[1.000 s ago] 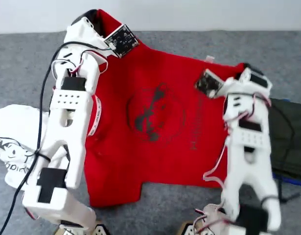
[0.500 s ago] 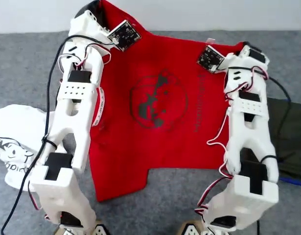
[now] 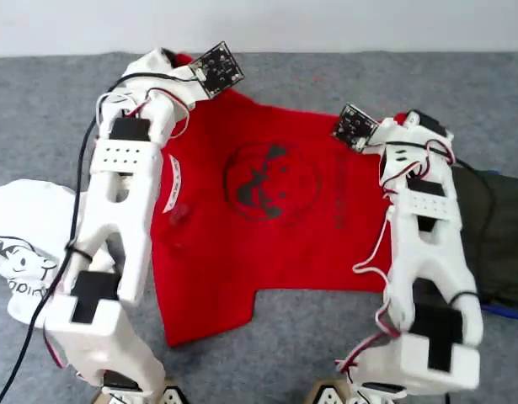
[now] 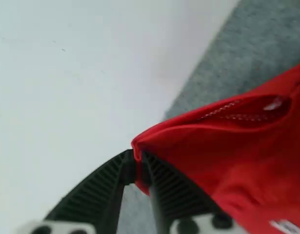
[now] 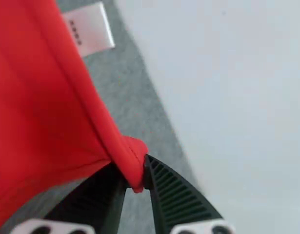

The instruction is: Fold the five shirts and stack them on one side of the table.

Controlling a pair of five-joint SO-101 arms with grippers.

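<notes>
Across centre of grey table (image 3: 301, 345), red shirt (image 3: 242, 252): soft, limp, light fabric, print up, likely best held at corners; left gripper (image 4: 138, 165) and right gripper (image 5: 135, 178) each clamped tight on one corner at table's far edge

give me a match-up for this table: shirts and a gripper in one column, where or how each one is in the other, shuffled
Column one
1. red shirt
2. white shirt
3. dark cloth
4. left gripper

Column two
a. lies at the high view's right edge
b. shut on a red corner near the wall
c. spread out in the middle, between the two arms
d. bunched at the high view's left edge

Pairs: 1-c, 2-d, 3-a, 4-b
</notes>
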